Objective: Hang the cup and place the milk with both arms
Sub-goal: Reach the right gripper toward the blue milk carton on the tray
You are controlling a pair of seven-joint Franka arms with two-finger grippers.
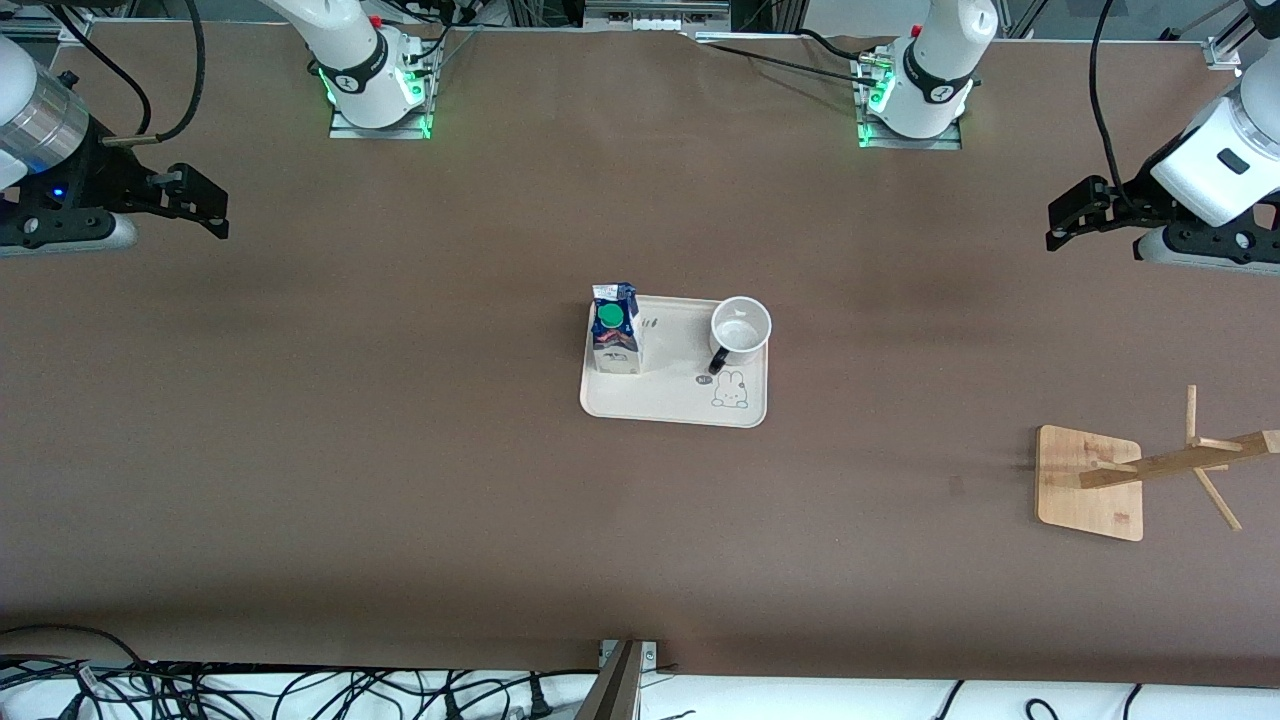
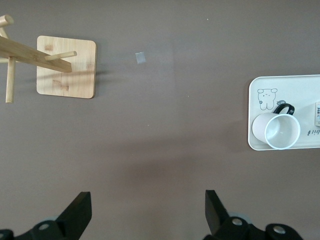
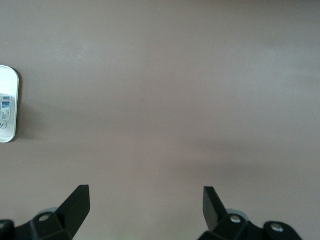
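Front view: left gripper (image 1: 1062, 215) nearer cup (image 1: 741, 331), right gripper (image 1: 205, 205) nearer milk (image 1: 615, 328), both well apart from tray (image 1: 660, 405) mid-desk, fingers spread, empty.

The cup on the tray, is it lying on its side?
No, the cup stands upright on the tray with its open mouth facing up, beside the milk.

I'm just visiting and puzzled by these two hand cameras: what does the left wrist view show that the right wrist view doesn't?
Only the left wrist view shows the white cup with its black handle and the wooden cup rack. Both wrist views show a sliver of the milk carton. Both show the cream tray and the brown table, each beneath its own open gripper: the left gripper, the right gripper.
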